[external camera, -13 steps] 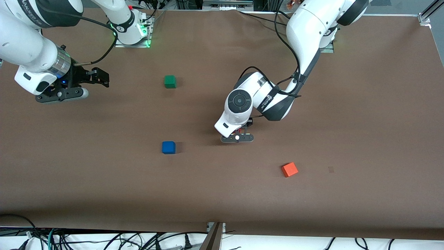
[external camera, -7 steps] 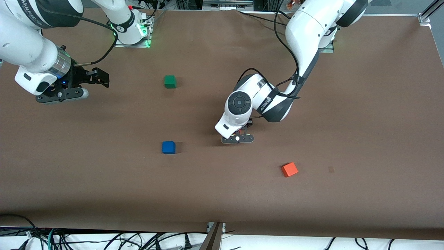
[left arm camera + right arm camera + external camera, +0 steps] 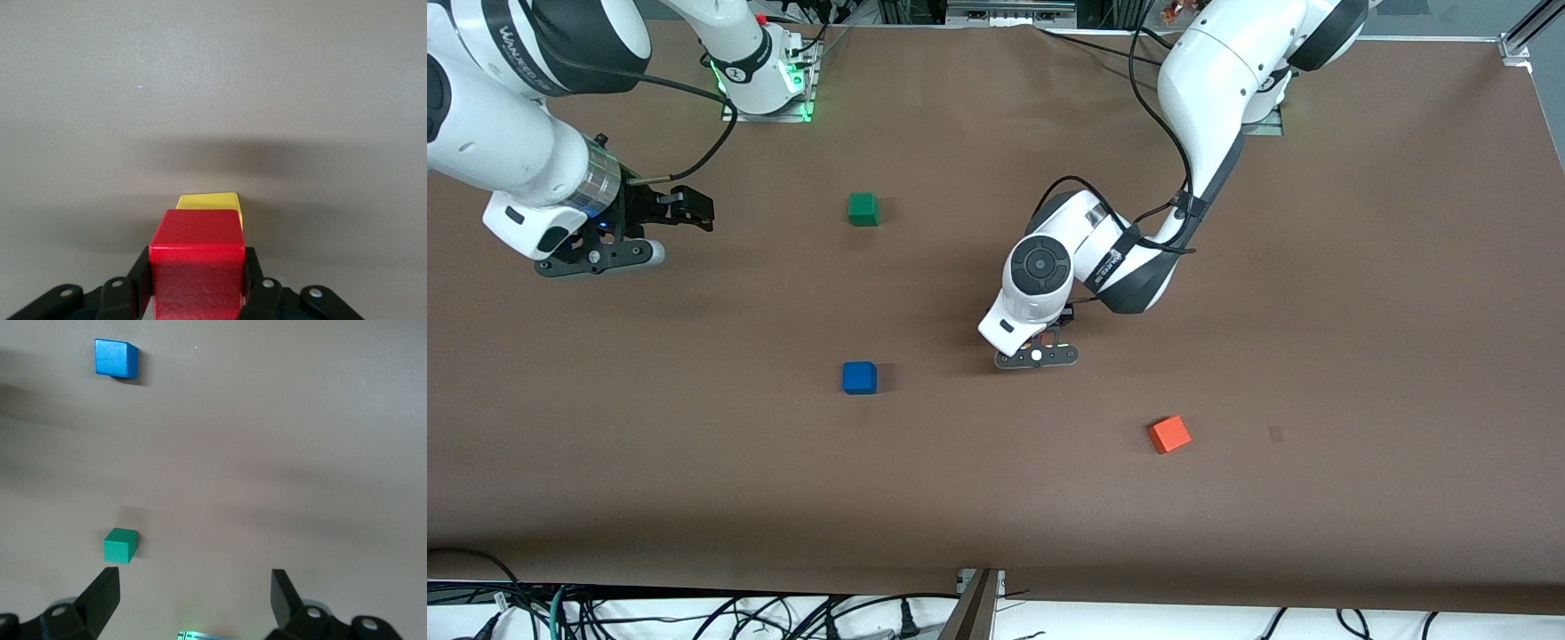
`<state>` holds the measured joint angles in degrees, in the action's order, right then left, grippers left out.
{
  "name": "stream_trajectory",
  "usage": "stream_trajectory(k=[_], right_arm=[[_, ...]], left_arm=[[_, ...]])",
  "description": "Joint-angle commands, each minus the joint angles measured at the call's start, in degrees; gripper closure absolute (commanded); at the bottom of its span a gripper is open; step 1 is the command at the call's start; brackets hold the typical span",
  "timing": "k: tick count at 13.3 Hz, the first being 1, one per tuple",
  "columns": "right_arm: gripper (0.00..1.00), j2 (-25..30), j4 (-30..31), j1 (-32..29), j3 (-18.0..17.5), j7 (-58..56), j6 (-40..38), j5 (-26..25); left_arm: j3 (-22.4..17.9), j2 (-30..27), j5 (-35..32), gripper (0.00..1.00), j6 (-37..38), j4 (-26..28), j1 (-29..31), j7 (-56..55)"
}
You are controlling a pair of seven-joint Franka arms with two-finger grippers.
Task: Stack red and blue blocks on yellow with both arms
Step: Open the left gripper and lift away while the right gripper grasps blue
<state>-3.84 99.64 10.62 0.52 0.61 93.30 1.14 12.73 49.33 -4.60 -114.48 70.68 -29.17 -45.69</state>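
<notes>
My left gripper (image 3: 1040,343) hangs low over the middle of the table, mostly hidden under its own wrist. In the left wrist view it (image 3: 195,279) is shut on the red cube (image 3: 195,263). The yellow cube (image 3: 208,201) lies just under and past the red one; I cannot tell whether they touch. The blue cube (image 3: 859,378) sits alone on the table, beside the left gripper toward the right arm's end, and also shows in the right wrist view (image 3: 115,358). My right gripper (image 3: 692,206) is open and empty over the right arm's end of the table, also seen in its wrist view (image 3: 193,595).
A green cube (image 3: 863,209) sits near the robots' side, between the two arms, and shows in the right wrist view (image 3: 121,545). An orange cube (image 3: 1168,435) lies nearer the front camera than the left gripper. The brown table (image 3: 1360,356) carries nothing else.
My right arm has shifted a little toward the middle of the table, gripper still open. My left gripper with the red cube has barely moved.
</notes>
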Motion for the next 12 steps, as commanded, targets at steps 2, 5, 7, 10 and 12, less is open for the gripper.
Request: stream_trajectory(k=[2, 5, 7, 10, 12], right_arm=[[0.00, -0.55, -1.11, -0.42, 0.00, 0.80, 0.39, -0.34], [0.00, -8.70, -8.30, -1.38, 0.36, 0.02, 1.62, -2.61], [0.00, -14.58, -11.57, -1.39, 0.27, 0.36, 1.97, -5.87], [0.00, -18.04, -12.89, -3.14, 0.27, -0.96, 4.16, -2.56], [0.00, -19.62, -12.90, -3.23, 0.27, -0.87, 8.90, -1.49]], left_arm=[[-0.78, 0.86, 0.20, 0.00, 0.39, -2.12, -0.80, -0.45], [-0.78, 0.24, 0.38, 0.00, 0.57, -2.30, -0.46, -0.80], [-0.78, -1.42, 0.38, 0.00, 1.27, -2.30, 1.12, -0.28], [-0.77, -4.23, 0.11, 0.00, 3.46, -2.30, 5.16, 0.51], [-0.69, -6.34, 0.20, 0.00, 5.74, -2.30, 8.15, 5.50]])
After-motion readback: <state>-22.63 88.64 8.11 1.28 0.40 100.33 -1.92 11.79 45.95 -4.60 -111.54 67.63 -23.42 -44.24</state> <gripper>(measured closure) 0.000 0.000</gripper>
